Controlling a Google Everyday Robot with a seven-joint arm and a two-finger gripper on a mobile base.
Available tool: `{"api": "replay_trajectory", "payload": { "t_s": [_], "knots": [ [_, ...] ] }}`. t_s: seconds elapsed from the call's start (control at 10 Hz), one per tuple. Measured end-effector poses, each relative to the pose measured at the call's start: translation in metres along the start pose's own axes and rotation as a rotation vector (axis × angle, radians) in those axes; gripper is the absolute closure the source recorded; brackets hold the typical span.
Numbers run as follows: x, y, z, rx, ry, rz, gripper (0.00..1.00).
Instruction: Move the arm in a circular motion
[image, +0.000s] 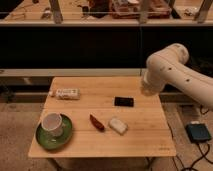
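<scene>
The arm (172, 67) is large and cream-white, with small dark holes along its thick tube segments. It comes in from the right edge, bends at a bulbous elbow in the upper right, and hangs down towards the far right corner of the wooden table (140, 142). The gripper (148, 90) is at the arm's lower end, high above the table's right far edge and to the right of a small black flat object (124, 101). It holds nothing that I can see.
On the table are a white cup (51, 122) on a green plate (60, 140) at front left, a white packet (66, 93) at back left, a red-brown item (96, 122) and a pale wrapped item (118, 125) in the middle. A dark box (199, 132) with cables lies on the floor at right.
</scene>
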Motion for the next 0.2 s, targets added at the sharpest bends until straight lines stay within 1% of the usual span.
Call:
{"api": "replay_trajectory", "payload": {
  "t_s": [0.1,0.2],
  "knots": [
    [-0.007,0.031,0.001,-0.028,-0.011,0.051,1.0],
    [-0.02,0.06,0.001,-0.05,-0.027,0.102,1.0]
  ]
}}
